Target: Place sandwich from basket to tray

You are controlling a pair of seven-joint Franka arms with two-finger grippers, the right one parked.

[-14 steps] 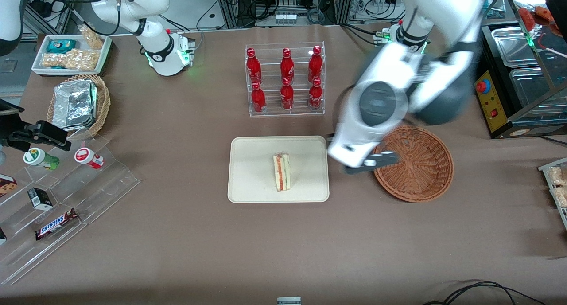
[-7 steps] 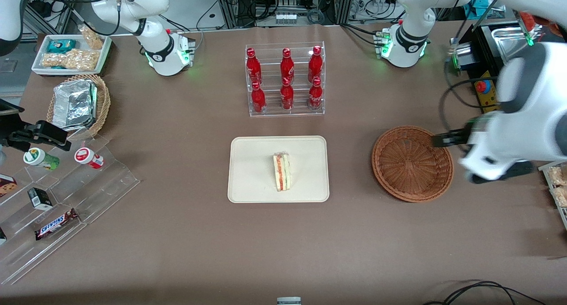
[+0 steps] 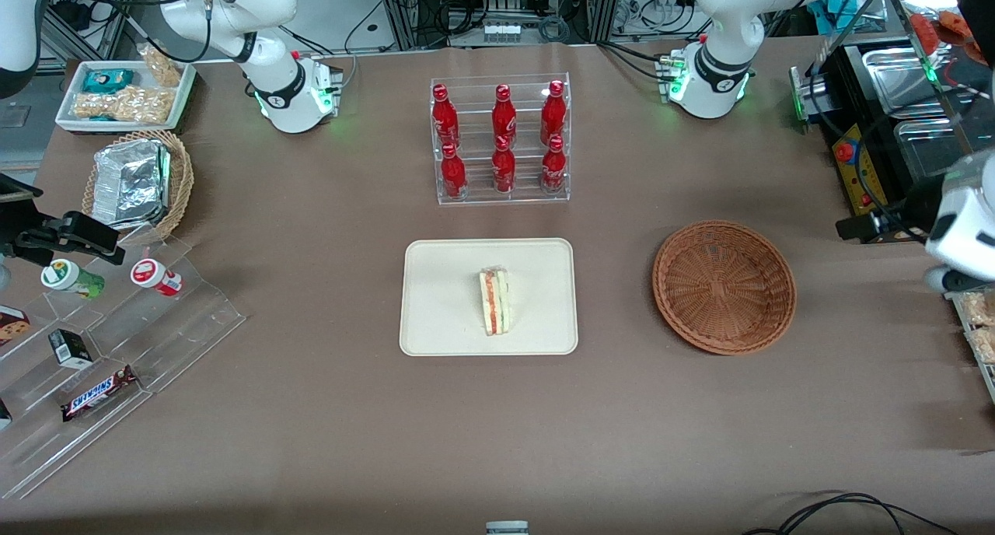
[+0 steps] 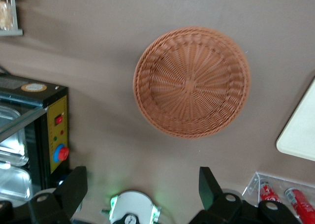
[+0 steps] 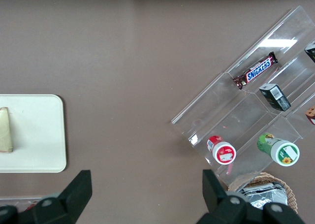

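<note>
Gripper [image 4: 142, 184]: fingers [image 4: 74, 184] spread apart, holding nothing
Basket [image 4: 192, 82]: clear of the fingertips, empty
Sandwich [image 3: 495, 302]: lay on tray [image 3: 443, 302], away from the fingers

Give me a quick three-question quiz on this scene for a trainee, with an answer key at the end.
1. True or false: the sandwich lies on the cream tray.
2. What is in the reddish-brown wicker basket? A) foil package B) nothing C) bottle
3. Fill in: the left gripper is open, up above the table toward the ______ arm's end.

Key: 1 true; 2 B; 3 working.
</note>
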